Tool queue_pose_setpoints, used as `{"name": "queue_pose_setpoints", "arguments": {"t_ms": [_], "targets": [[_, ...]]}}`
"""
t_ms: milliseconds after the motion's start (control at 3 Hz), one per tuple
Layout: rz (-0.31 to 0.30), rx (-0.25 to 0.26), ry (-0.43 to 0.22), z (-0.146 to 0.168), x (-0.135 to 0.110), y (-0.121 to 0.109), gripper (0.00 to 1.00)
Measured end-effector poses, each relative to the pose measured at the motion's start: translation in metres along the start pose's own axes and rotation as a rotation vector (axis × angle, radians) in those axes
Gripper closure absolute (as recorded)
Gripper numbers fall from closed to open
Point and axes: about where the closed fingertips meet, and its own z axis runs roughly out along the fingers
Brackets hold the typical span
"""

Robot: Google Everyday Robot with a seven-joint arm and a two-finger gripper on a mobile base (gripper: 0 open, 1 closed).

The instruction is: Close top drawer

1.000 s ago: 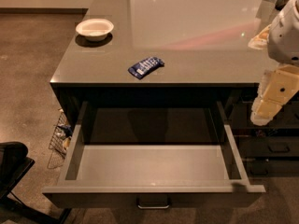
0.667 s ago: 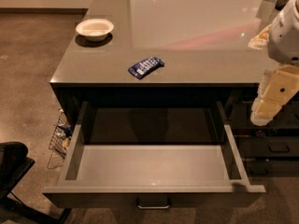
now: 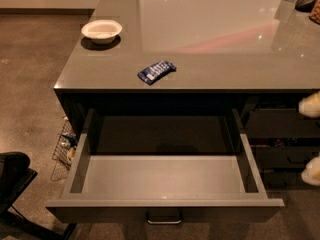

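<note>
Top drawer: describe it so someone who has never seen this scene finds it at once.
Under the grey counter holding a white bowl and blue packet, the top drawer is pulled out, pale-grey inside. The dark drawer fronts right of it, by the gripper at the frame's edge, are shut.

Dark-grey top drawer [image 3: 165, 202], lighter grey inside — white bowl [image 3: 101, 31], blue-and-white patterned packet [image 3: 156, 71], cream end effector [image 3: 310, 105] at right edge.

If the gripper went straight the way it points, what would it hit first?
Unclear: the gripper is mostly cut off at the right edge. Heading left, probably the top drawer's right wall.
</note>
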Motion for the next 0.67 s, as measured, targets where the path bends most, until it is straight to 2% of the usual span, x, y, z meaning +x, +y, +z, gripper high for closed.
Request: {"name": "queue_pose_setpoints", "arguments": {"t_ms": [333, 667], "targets": [[0.075, -0.013, -0.060, 0.020, 0.053, 0.045, 0.48], [0.205, -0.065, -0.098, 0.081, 0.116, 0.095, 0.80]]}}
